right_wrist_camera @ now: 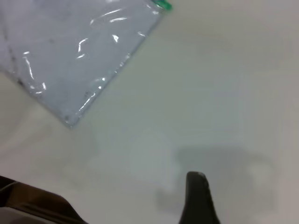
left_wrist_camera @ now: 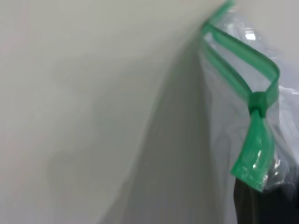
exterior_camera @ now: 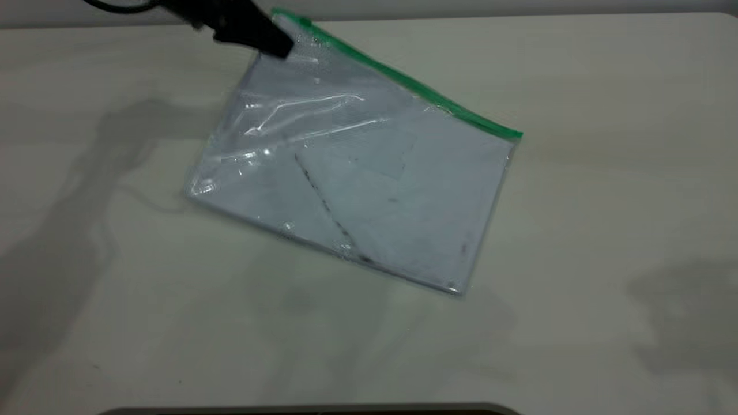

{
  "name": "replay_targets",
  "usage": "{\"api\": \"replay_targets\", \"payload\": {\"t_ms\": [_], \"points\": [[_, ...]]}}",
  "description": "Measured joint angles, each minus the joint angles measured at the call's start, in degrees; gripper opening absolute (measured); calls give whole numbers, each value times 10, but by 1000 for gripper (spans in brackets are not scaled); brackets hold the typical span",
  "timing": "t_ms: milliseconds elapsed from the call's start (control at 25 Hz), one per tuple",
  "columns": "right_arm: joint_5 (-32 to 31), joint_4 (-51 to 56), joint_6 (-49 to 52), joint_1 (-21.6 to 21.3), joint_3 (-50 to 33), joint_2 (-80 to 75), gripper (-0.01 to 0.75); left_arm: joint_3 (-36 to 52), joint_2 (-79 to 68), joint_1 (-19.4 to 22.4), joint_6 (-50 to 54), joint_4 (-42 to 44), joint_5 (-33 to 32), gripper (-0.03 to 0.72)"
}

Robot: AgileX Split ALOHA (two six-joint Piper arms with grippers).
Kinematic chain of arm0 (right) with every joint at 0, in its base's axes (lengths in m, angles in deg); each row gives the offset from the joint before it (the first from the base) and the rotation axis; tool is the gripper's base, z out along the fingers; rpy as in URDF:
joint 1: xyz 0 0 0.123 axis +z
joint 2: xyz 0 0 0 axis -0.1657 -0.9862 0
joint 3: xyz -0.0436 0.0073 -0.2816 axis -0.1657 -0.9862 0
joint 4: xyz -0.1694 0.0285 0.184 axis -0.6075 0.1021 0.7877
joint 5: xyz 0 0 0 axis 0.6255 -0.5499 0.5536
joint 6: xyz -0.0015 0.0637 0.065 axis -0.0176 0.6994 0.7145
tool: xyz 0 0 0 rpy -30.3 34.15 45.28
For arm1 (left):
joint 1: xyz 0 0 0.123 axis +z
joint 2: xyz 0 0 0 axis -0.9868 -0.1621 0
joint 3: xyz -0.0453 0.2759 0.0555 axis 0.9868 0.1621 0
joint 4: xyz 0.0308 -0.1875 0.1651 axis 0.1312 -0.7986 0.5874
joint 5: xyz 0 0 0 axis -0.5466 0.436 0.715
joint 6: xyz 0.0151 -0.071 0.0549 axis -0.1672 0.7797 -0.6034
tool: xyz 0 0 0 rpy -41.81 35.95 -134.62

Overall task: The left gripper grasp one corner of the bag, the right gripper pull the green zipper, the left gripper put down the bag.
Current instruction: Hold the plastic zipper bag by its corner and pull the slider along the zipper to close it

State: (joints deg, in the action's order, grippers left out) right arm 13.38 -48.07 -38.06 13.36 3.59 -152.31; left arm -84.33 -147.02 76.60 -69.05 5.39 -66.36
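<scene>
The left gripper (exterior_camera: 277, 41) is pinching the bag (exterior_camera: 369, 190) at the corner (exterior_camera: 285, 23) by the far edge of the table (exterior_camera: 605, 230), its jaws closed on the plastic there; that end is being held raised while the opposite lower edge is resting on the tabletop. The green zipper (exterior_camera: 403, 80) is running along the bag's upper long edge (in the left wrist view its two green strips are gaping apart beyond the slider tab (left_wrist_camera: 256, 103), so it is lying partly open). The right gripper (right_wrist_camera: 198, 196) is hovering over bare table well apart from the bag; only one finger is showing, so I cannot tell how wide it is standing.
</scene>
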Motion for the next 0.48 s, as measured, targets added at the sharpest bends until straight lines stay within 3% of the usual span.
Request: {"api": "replay_targets", "payload": {"t_ms": [320,480], "points": [[79,160,-222,0,0,-96,578,-97,0,-7,-1,54,-30,53],[95,272,-349,0,5,-138,578,-101,0,-44,-52,110,-30,53]]}}
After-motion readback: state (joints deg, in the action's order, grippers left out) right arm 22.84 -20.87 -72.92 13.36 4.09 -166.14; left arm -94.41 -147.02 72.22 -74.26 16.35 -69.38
